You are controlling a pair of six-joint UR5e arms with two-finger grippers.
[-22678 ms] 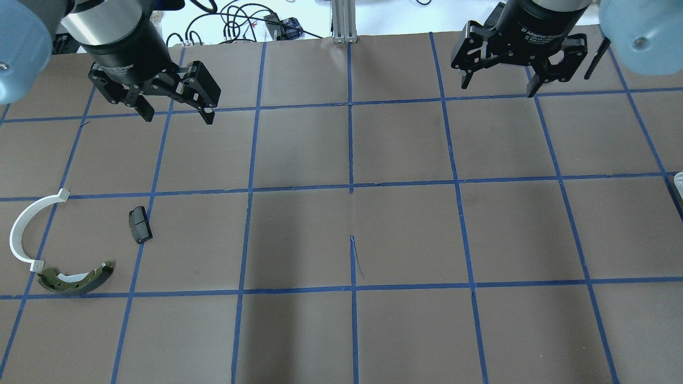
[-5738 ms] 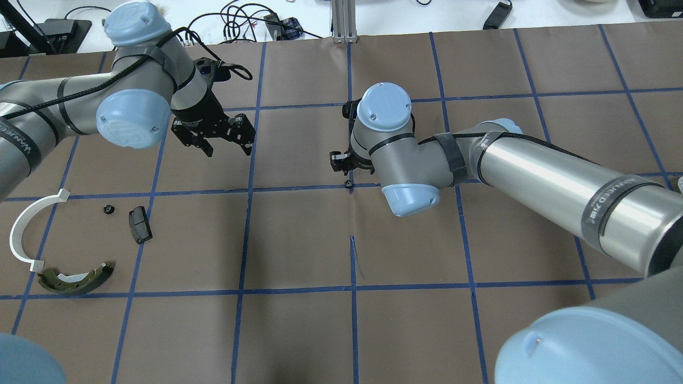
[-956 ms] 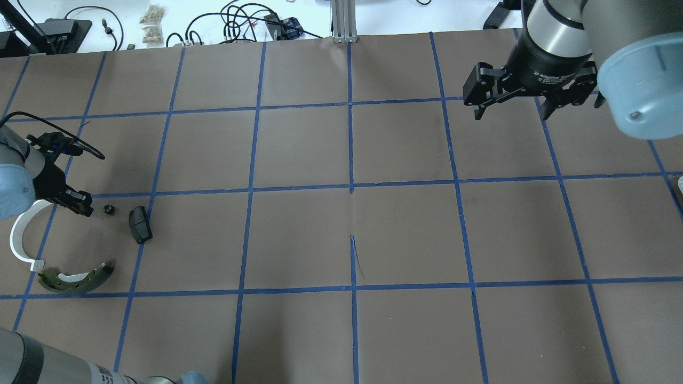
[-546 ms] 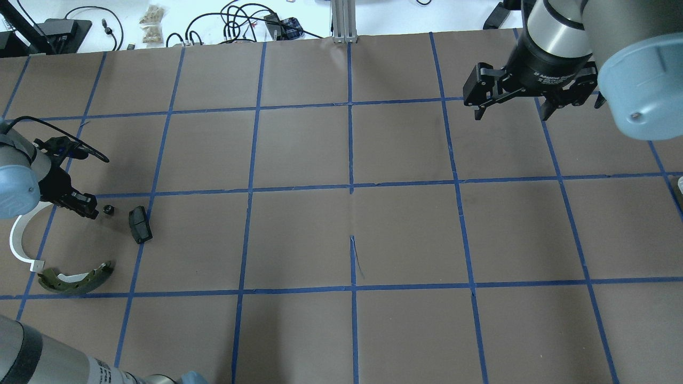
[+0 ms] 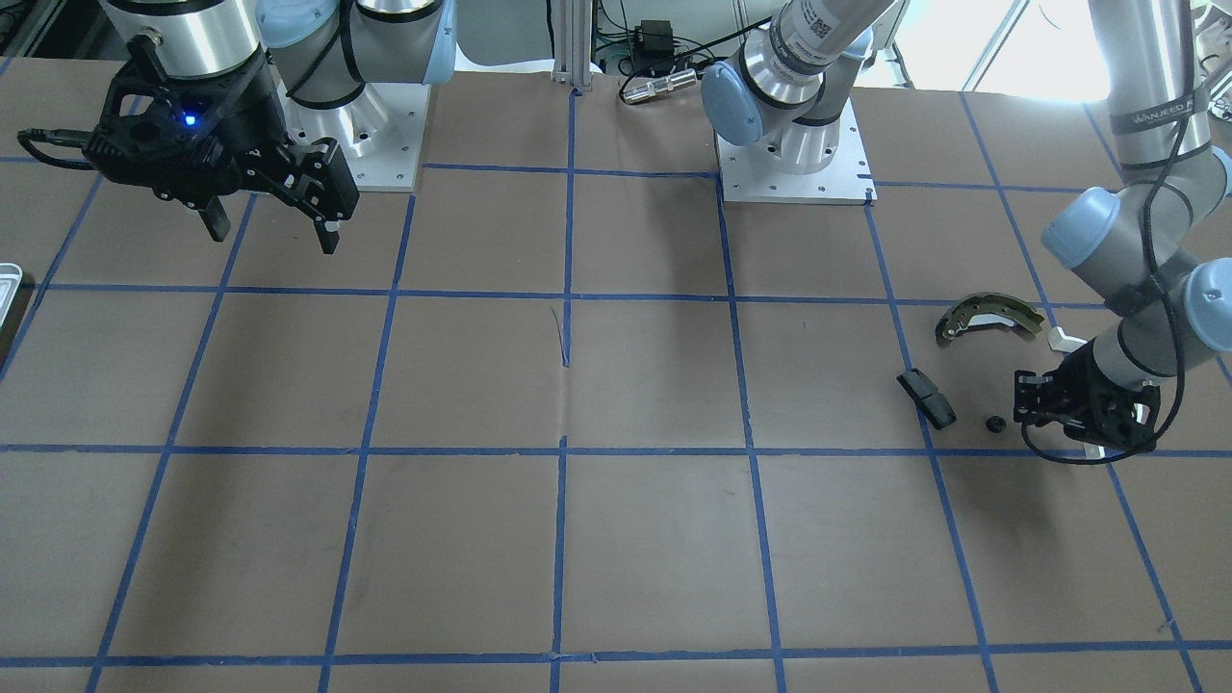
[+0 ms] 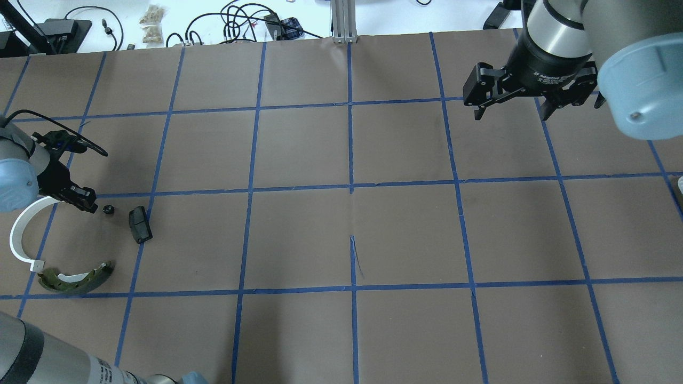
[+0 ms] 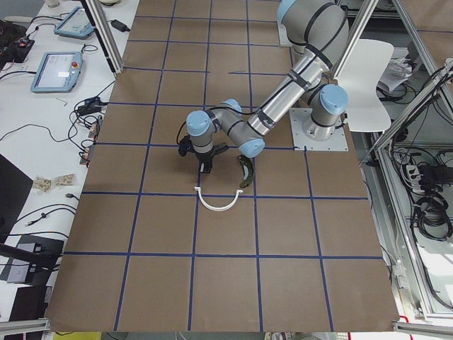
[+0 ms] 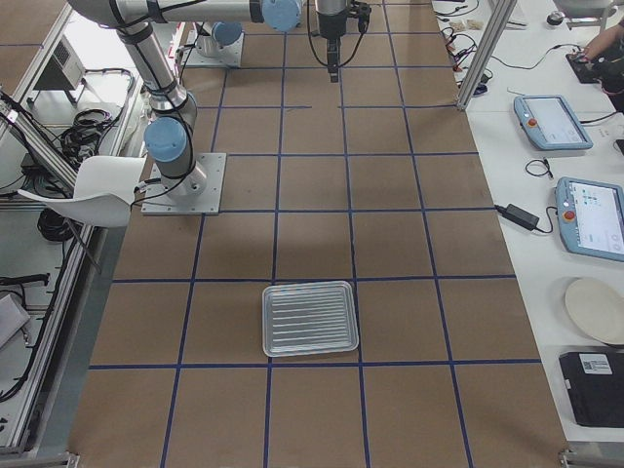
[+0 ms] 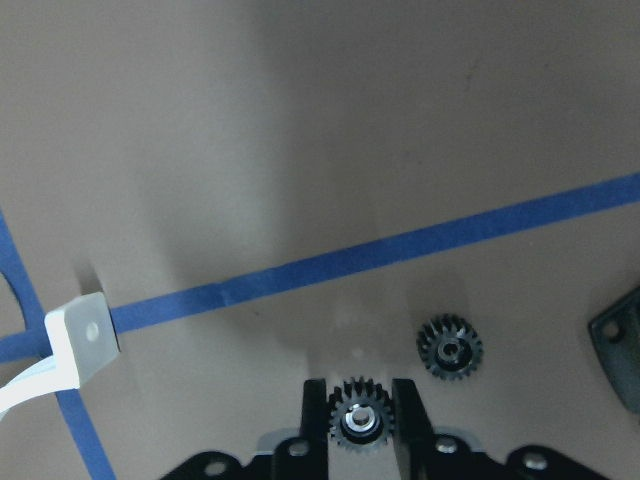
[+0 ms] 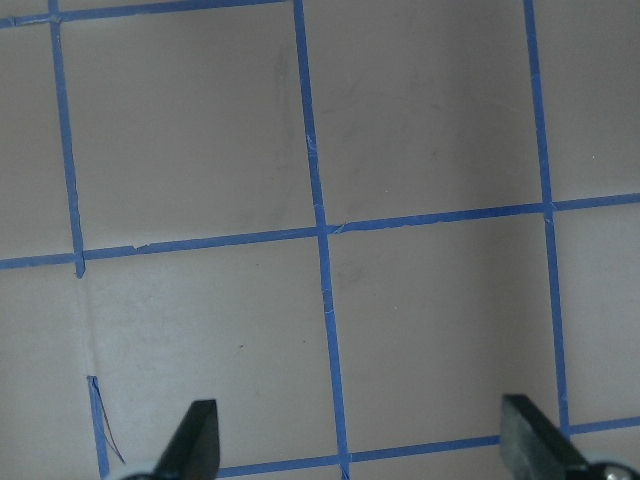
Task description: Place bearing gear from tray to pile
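Observation:
My left gripper (image 9: 360, 392) is shut on a small black bearing gear (image 9: 360, 420), low over the pile area. A second gear (image 9: 449, 348) lies on the paper just beside it and also shows in the overhead view (image 6: 108, 209). In that view my left gripper (image 6: 87, 202) is next to the white arc (image 6: 20, 234), the black pad (image 6: 140, 224) and the olive brake shoe (image 6: 74, 280). My right gripper (image 6: 525, 104) is open and empty at the far right. The tray (image 8: 310, 318) holds nothing.
Brown paper with a blue tape grid covers the table. Cables and small items lie beyond the far edge (image 6: 235, 21). The left arm's lower link crosses the near left corner (image 6: 48, 362). The tray's corner shows at the front view's left edge (image 5: 8, 279).
Over the last second my left gripper has shifted only slightly beside the lying gear. Since 5.7 s ago the gear at the table's middle is gone and my right arm has drawn back.

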